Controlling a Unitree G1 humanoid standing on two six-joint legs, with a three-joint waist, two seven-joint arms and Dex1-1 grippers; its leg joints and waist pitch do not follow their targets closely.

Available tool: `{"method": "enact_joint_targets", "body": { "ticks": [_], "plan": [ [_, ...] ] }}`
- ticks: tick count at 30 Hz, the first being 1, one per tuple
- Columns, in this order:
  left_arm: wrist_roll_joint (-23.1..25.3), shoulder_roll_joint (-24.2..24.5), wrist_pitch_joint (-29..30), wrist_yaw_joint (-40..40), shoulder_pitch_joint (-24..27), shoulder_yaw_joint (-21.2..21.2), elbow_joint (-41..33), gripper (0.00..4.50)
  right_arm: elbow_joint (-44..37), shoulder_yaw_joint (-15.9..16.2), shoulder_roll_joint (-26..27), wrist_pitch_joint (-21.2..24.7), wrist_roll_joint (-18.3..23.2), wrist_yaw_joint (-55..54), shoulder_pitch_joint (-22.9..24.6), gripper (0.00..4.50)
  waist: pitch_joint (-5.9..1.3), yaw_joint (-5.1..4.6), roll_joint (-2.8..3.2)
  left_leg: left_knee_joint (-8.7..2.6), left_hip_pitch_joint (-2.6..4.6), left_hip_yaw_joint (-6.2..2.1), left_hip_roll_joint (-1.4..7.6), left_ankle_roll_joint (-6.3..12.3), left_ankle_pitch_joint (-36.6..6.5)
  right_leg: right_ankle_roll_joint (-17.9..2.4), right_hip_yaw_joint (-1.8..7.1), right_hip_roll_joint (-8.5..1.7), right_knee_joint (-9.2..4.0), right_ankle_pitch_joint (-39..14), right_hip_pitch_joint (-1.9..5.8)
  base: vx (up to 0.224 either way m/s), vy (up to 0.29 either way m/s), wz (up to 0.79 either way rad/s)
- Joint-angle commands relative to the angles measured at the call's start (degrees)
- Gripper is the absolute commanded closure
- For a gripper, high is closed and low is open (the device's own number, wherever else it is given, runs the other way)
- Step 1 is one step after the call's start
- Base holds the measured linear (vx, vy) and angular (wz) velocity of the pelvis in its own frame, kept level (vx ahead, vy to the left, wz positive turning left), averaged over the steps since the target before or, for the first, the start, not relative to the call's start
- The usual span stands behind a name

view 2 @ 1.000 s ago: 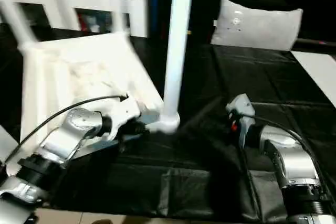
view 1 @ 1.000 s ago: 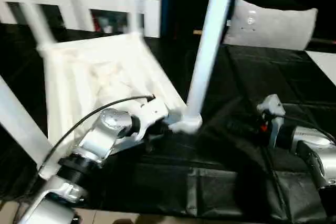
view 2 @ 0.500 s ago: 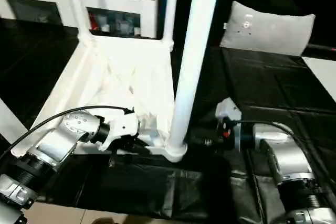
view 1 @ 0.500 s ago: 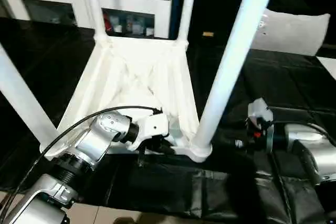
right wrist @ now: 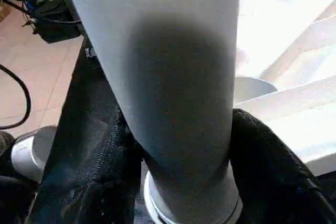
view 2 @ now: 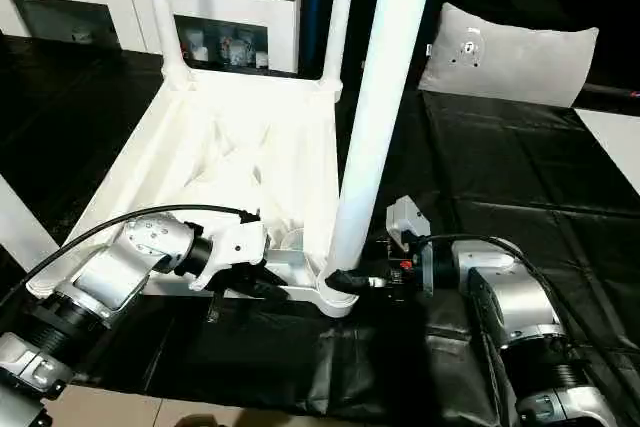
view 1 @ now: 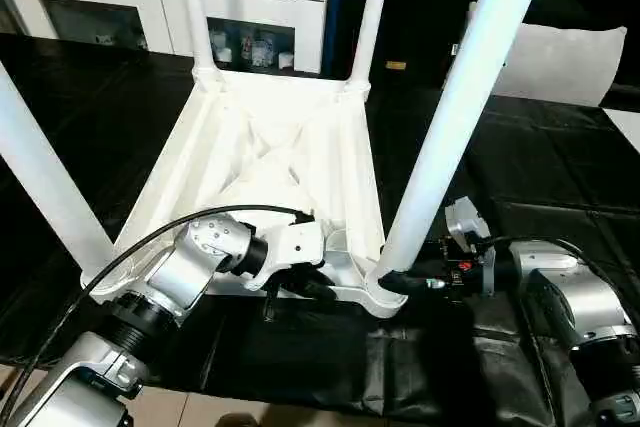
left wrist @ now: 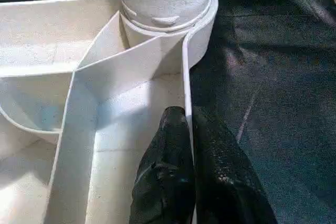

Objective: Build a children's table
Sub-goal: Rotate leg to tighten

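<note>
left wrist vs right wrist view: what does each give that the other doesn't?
Left wrist view alone: the left gripper, shut on the thin side wall of the tabletop, one finger inside the rim and one outside, with the ribs running to the corner socket.

Right wrist view alone: the right gripper, its fingers closed around the near-right leg just above its base, plus tan floor past the table edge.

Both: that leg seated in its socket, the white ribbed underside, and the black cover beneath.
</note>
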Motion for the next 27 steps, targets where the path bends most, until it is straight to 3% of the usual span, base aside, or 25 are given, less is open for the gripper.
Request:
{"method": "enact_joint_targets", "body": {
  "ticks": [1, 3, 4, 5, 7, 10, 11, 12, 13, 15, 17, 20, 21, 26, 27],
  "plan": [
    [-1.1, -0.8, -1.7, -2.5, -1.4, -1.1, -1.5, 4.5, -0.2, -0.2, -0.7, 1.0, 1.1, 0.7, -0.9, 2.4, -3.91, -0.24, 0.02, -4.21, -0.01, -0.2, 1.98, 1.72, -9.7, -8.8, 3.85, -3.52, -3.79, -16.0, 3.47, 0.0, 0.0, 0.0],
    [-1.6, -1.2, -0.8, -2.0, -1.2, -0.6, -1.5, 4.5, -0.9, -0.7, -0.4, 1.3, 1.2, -0.1, -0.2, 2.46, -3.93, -0.2, -0.04, -4.18, -0.04, -0.19, 1.95, 1.73, -9.5, -8.9, 3.85, -3.49, -3.68, -15.5, 3.5, 0.0, 0.0, 0.0],
    [-2.0, -1.5, 0.2, -1.5, -1.0, -0.2, -1.7, 4.5, -1.8, -1.1, 0.1, 1.8, 1.4, -1.4, 0.4, 2.47, -3.92, -0.14, 0.39, -4.22, 0.02, -0.25, 1.98, 1.63, -9.7, -9.0, 3.84, -3.51, -3.71, -15.6, 3.45, 0.0, 0.0, 0.0],
    [-2.3, -1.9, 1.3, -1.0, -1.0, 0.2, -1.9, 4.5, -2.7, -1.4, 0.7, 2.7, 1.8, -2.7, 0.9, 2.48, -3.89, -0.21, 0.09, -4.21, 0.01, -0.18, 1.95, 1.51, -9.9, -8.8, 3.86, -3.45, -3.82, -15.7, 3.48, 0.0, 0.0, 0.0],
    [-2.6, -2.1, 2.1, -0.6, -1.0, 0.5, -2.0, 4.5, -3.2, -1.6, 1.1, 3.4, 2.1, -3.5, 1.1, 2.48, -3.78, -0.26, 0.05, -4.29, -0.12, -0.22, 1.87, 1.36, -10.2, -8.5, 3.84, -3.45, -3.88, -16.6, 3.57, 0.0, 0.0, 0.0],
    [-2.3, -4.0, 6.5, 3.7, -0.7, 1.7, -2.8, 4.5, -3.1, -1.8, 4.8, 5.2, -1.9, -15.1, 1.1, 2.49, -3.53, -0.61, 0.3, -4.57, 0.06, -0.42, 1.79, 0.05, -12.5, -6.6, 3.69, -3.54, -4.54, -21.9, 3.34, 0.0, 0.0, 0.0],
    [-2.0, -5.2, 8.7, 6.2, -0.7, 2.3, -2.9, 4.5, 0.9, -2.6, 6.7, 4.6, -3.7, -20.7, -0.5, 2.5, -3.48, -0.84, 0.2, -4.54, 0.11, -0.46, 1.54, -0.43, -13.5, -5.4, 3.45, -3.67, -4.98, -25.1, 3.38, 0.0, 0.0, 0.0],
    [-1.2, -7.4, 12.1, 11.1, -0.9, 3.3, -2.4, 4.5, 5.6, -4.2, 10.3, 6.3, -6.7, -31.8, -3.2, 2.5, -3.38, -1.61, 0.63, -4.62, -0.09, -0.7, 1.52, -1.32, -14.6, -4.9, 3.19, -3.71, -5.05, -27.5, 3.29, 0.0, 0.0, 0.0],
    [-1.0, -7.8, 12.7, 12.0, -0.9, 3.5, -2.4, 4.5, 5.9, -4.4, 10.9, 7.0, -7.1, -33.7, -3.6, 2.5, -3.2, -2.22, 0.38, -4.65, -0.3, -0.77, 1.34, -1.79, -15.2, -3.9, 2.88, -3.52, -5.46, -29.2, 3.36, 0.0, 0.0, 0.0],
    [-0.5, -8.8, 13.9, 14.0, -1.1, 3.9, -2.0, 4.5, 6.0, -5.2, 12.5, 9.2, -7.6, -38.1, -4.2, 2.5, -3.4, -3.83, 0.64, -4.44, -0.2, -1.28, 1.11, -2.24, -17.3, -1.0, 1.96, -3.75, -6.5, -33.4, 3.69, 0.0, 0.0, 0.0],
    [0.4, -12.3, 17.4, 19.9, -1.9, 5.3, -0.4, 4.5, 3.7, -6.9, 16.3, 12.7, -8.2, -46.4, -4.4, 2.5, -3.42, -4.49, 0.58, -4.44, -0.28, -1.33, 1.04, -1.76, -16.8, -1.3, 1.99, -3.51, -6.69, -31.0, 3.52, 0.0, 0.0, 0.0],
    [0.8, -14.5, 19.1, 23.4, -2.4, 6.0, 0.5, 4.5, 1.0, -6.8, 18.0, 13.6, -8.7, -48.4, -3.5, 2.5, -3.48, -4.39, 0.51, -4.32, 0.3, -0.99, 0.88, -0.45, -16.3, -2.2, 2.27, -3.32, -6.73, -29.4, 2.96, 0.0, 0.0, 0.0],
    [1.0, -15.8, 19.7, 25.3, -2.7, 6.4, 0.9, 4.5, -0.3, -6.6, 19.1, 14.3, -9.1, -49.9, -3.1, 1.97, -3.44, -4.33, 0.57, -4.45, 0.13, -1.01, 0.96, -0.13, -15.9, -2.5, 2.39, -3.26, -6.52, -28.5, 3.05, 0.0, 0.0, 0.0],
    [1.9, -17.5, 18.9, 26.7, -2.5, 6.0, 1.2, 4.5, -4.4, -7.3, 21.3, 15.6, -8.1, -52.1, -1.7, 1.5, -3.8, -3.55, 0.56, -4.66, 0.03, -0.89, 1.33, 0.31, -12.6, -4.2, 3.09, -3.27, -5.57, -21.8, 3.17, 0.0, 0.0, 0.0],
    [2.0, -15.8, 16.6, 25.0, -2.0, 5.4, 0.4, 4.5, -7.3, -6.9, 20.2, 14.8, -7.7, -51.1, -0.6, 1.4, -3.9, -3.25, 0.52, -4.62, -0.16, -0.82, 1.31, 0.58, -11.1, -4.7, 3.26, -3.28, -5.15, -19.6, 3.37, 0.0, 0.0, 0.0]
  ]
}}
